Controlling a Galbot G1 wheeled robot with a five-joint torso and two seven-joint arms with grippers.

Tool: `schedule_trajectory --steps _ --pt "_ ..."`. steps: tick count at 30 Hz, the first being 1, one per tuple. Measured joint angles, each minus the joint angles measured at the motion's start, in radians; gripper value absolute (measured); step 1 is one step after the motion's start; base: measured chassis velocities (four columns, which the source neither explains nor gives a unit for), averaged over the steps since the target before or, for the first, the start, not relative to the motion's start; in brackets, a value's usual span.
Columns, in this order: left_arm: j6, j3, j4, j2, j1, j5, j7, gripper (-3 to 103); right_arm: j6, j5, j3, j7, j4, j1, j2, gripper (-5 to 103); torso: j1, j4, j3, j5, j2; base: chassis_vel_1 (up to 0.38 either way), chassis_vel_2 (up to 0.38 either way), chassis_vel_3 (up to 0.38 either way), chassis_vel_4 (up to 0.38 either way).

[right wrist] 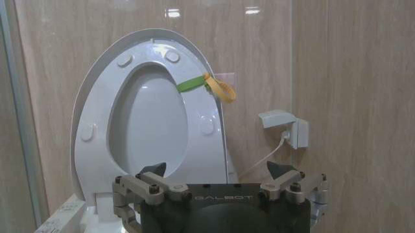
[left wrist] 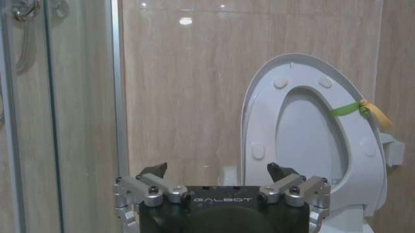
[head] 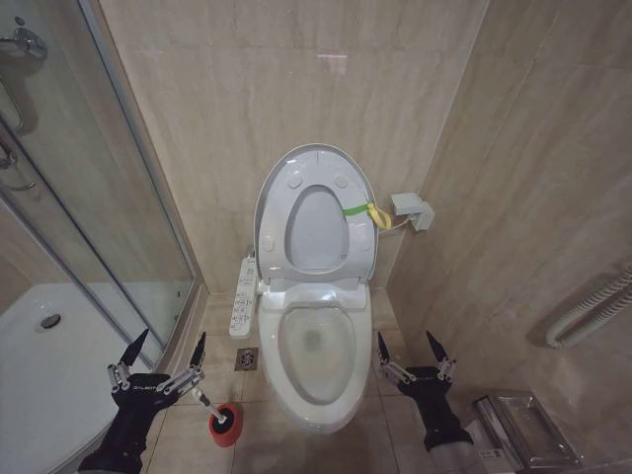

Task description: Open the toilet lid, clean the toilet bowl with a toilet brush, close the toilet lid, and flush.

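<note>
Toilet open, brush in its cup.

The toilet lid (head: 363, 188) stands straight up against the wall, white and shiny, with small round bumps and a yellow-green strap on its edge. Below it the toilet bowl (head: 318, 346) is open, a long white oval with a dark water hole. The toilet brush (head: 221, 418) sits on the floor just beside my left side of the bowl, red cup and thin white handle.

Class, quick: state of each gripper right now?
Left gripper: open, holding nothing, above the toilet brush.
Right gripper: open, empty.
</note>
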Motion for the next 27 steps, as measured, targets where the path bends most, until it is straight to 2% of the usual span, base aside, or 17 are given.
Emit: schedule_trajectory --steps 27 --pt "0.004 -0.001 -0.001 0.001 0.001 -0.001 0.001 100 0.0 0.0 0.0 0.0 0.0 0.0 0.0 100 0.0 0.0 0.0 0.0 0.0 0.0 0.0 0.0 0.0"
